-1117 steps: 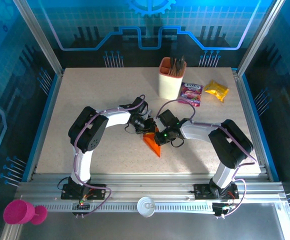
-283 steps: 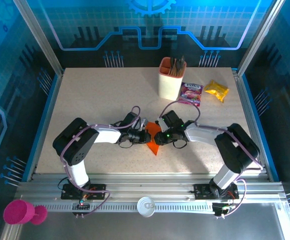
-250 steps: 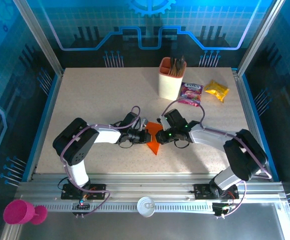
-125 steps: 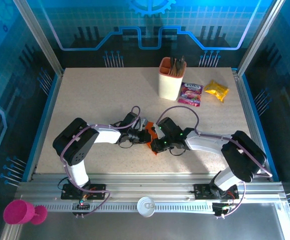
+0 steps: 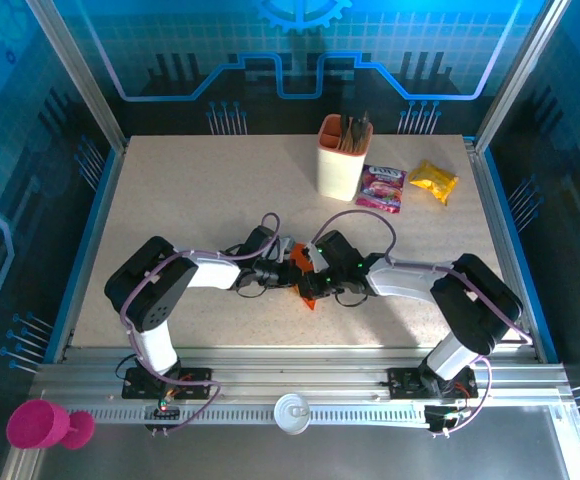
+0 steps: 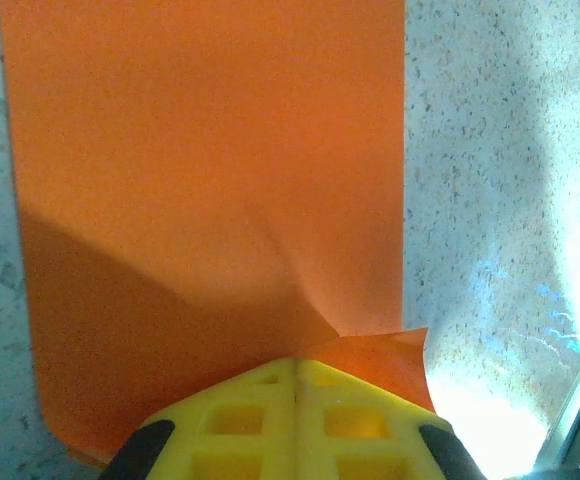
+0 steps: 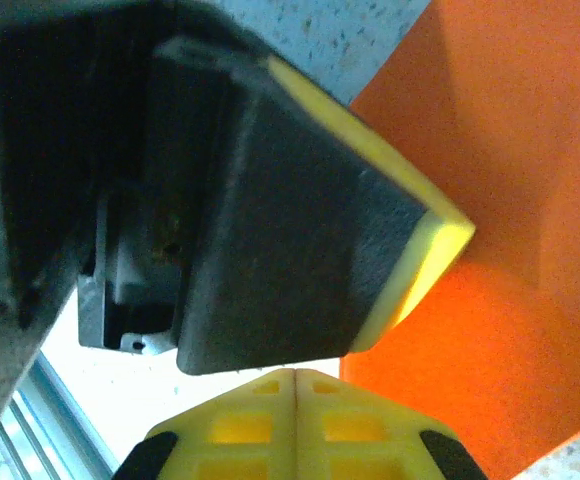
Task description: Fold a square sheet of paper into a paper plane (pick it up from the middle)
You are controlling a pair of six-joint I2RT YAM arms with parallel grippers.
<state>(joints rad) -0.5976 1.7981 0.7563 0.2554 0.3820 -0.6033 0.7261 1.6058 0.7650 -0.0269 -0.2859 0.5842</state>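
The speckled table lies under both sets of jaws. The square sheet of paper, bright orange and creased, spreads ahead of the left gripper. Its jaws are clenched tight, tips against the sheet's puckered near edge; whether a layer is caught between them I cannot tell. The right gripper is clenched pad to pad, with the sheet just right of its tips and the left gripper's finger directly ahead.
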